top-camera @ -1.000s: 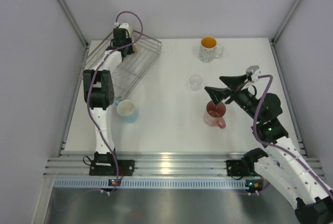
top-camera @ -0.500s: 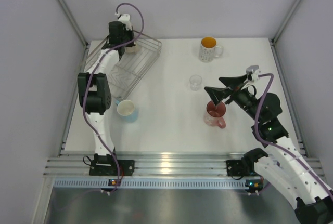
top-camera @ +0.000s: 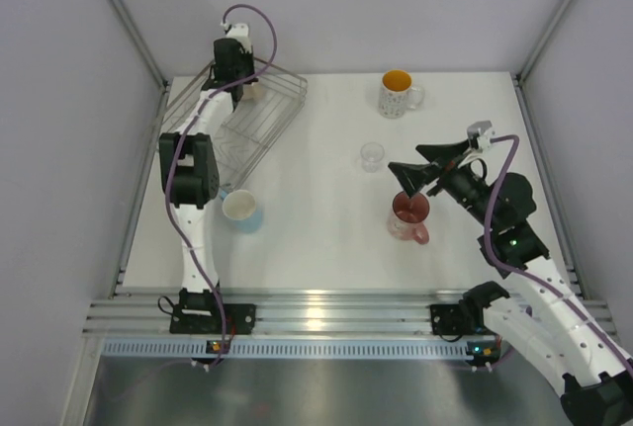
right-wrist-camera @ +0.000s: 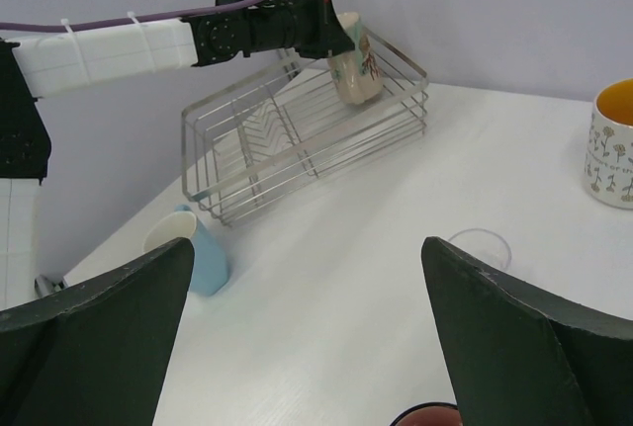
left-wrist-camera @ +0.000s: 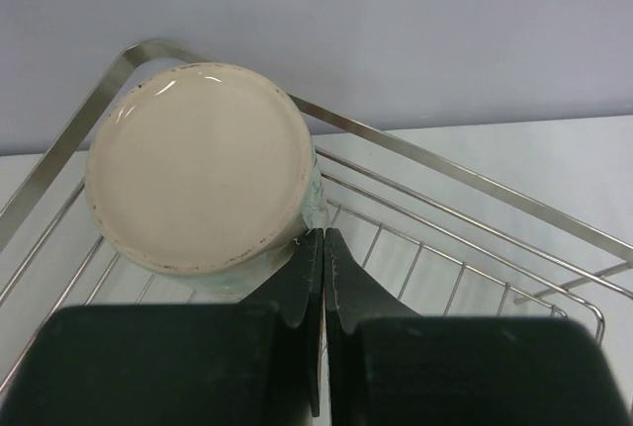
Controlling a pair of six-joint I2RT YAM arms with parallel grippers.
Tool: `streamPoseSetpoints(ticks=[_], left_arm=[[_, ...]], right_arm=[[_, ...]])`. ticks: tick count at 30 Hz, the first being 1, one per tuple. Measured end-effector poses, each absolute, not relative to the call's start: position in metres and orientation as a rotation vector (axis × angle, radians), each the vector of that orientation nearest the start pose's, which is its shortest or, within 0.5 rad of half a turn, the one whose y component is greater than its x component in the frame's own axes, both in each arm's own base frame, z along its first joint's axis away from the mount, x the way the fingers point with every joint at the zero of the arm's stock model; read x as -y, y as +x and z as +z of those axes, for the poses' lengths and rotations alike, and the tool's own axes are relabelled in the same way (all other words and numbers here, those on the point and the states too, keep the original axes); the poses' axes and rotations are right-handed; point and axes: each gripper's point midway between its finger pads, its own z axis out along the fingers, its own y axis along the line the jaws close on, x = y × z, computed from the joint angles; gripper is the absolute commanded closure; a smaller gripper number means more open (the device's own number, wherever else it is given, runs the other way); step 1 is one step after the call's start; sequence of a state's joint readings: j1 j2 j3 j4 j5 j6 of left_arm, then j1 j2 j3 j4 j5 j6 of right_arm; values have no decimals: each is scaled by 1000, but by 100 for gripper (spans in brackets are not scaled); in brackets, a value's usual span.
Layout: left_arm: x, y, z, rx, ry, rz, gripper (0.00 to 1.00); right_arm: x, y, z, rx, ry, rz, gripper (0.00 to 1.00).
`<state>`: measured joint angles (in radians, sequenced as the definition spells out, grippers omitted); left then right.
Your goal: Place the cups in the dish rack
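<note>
Jaws of the left gripper (left-wrist-camera: 323,238) were pressed together, tips against the side of the cream mug (left-wrist-camera: 198,169), which leaned base-up in the far corner of the dish rack (left-wrist-camera: 445,171). The right gripper (top-camera: 411,171) hung spread wide and empty above the pink-red mug (top-camera: 408,220). The light blue cup (top-camera: 242,211), dotted mug (top-camera: 398,95) and clear glass (top-camera: 372,156) stood on the table (top-camera: 316,238).

A white tabletop (top-camera: 316,233) is filling the middle of the overhead view. Pale grey wall panels (top-camera: 336,11) are enclosing the tabletop at its far side and both flanks, and slanting metal posts (top-camera: 124,16) are rising at its far corners. A ribbed aluminium rail (top-camera: 326,309) is running along its near edge, with a dull metal sheet (top-camera: 326,391) lying just beyond that rail.
</note>
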<state>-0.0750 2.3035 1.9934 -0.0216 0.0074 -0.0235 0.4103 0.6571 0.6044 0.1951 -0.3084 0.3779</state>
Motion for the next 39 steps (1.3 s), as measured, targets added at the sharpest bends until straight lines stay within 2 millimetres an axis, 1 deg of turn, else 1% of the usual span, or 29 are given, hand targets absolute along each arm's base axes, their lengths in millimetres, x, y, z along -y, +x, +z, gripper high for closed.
streamPoseSetpoints(ticks=[5, 8, 10, 11, 13, 14, 17, 18, 19, 20, 21, 24, 25, 26, 27, 28, 29, 30, 31, 33, 34, 35, 37, 39], left_arm=[[49, 669, 172, -1897, 59, -50, 100], [56, 667, 172, -1895, 89, -92, 100], [62, 661, 172, -1904, 102, -126, 100], [66, 656, 174, -1907, 108, -150, 93], [74, 645, 185, -1903, 120, -186, 82], [78, 639, 194, -1895, 118, -210, 73], [94, 609, 232, -1862, 116, -274, 51], [102, 594, 249, -1846, 118, -301, 42], [109, 579, 270, -1816, 124, -327, 39], [116, 568, 283, -1792, 125, -344, 33], [123, 550, 301, -1768, 130, -362, 22], [147, 497, 349, -1694, 129, -435, 18], [154, 482, 359, -1677, 131, -468, 15], [162, 464, 369, -1657, 137, -515, 15], [166, 451, 372, -1653, 135, -551, 15], [168, 435, 372, -1657, 127, -593, 15], [169, 426, 368, -1667, 118, -621, 15], [171, 416, 361, -1687, 106, -656, 15], [172, 409, 352, -1715, 96, -683, 15], [181, 395, 325, -1793, 84, -751, 15], [189, 388, 309, -1835, 85, -790, 15], [196, 380, 294, -1880, 88, -817, 16], [214, 359, 263, -1977, 115, -881, 17], [231, 337, 241, -2053, 161, -933, 16]], right_arm=[[-181, 247, 316, -1472, -285, 862, 1], [-180, 251, 313, -1484, -268, 849, 1], [-177, 257, 308, -1508, -240, 827, 1], [-174, 262, 305, -1531, -211, 805, 0], [-168, 274, 303, -1566, -157, 758, 1], [-165, 280, 303, -1580, -137, 732, 1], [-162, 300, 306, -1618, -132, 645, 1], [-161, 307, 307, -1635, -136, 614, 1], [-161, 316, 309, -1660, -147, 581, 0], [-162, 321, 311, -1672, -154, 560, 0], [-164, 334, 314, -1690, -177, 525, 1], [-169, 361, 316, -1735, -256, 469, 1], [-168, 370, 315, -1755, -276, 461, 4], [-168, 379, 312, -1773, -301, 457, 11], [-166, 387, 310, -1790, -320, 457, 14], [-162, 396, 306, -1815, -338, 459, 19], [-158, 402, 303, -1831, -349, 466, 29], [-152, 411, 300, -1849, -365, 468, 33], [-145, 419, 297, -1866, -374, 468, 36], [-132, 434, 290, -1889, -395, 460, 51], [-125, 442, 286, -1901, -403, 453, 57], [-121, 449, 280, -1915, -410, 449, 59], [-114, 462, 272, -1939, -419, 442, 60], [-112, 482, 264, -1964, -443, 433, 61]])
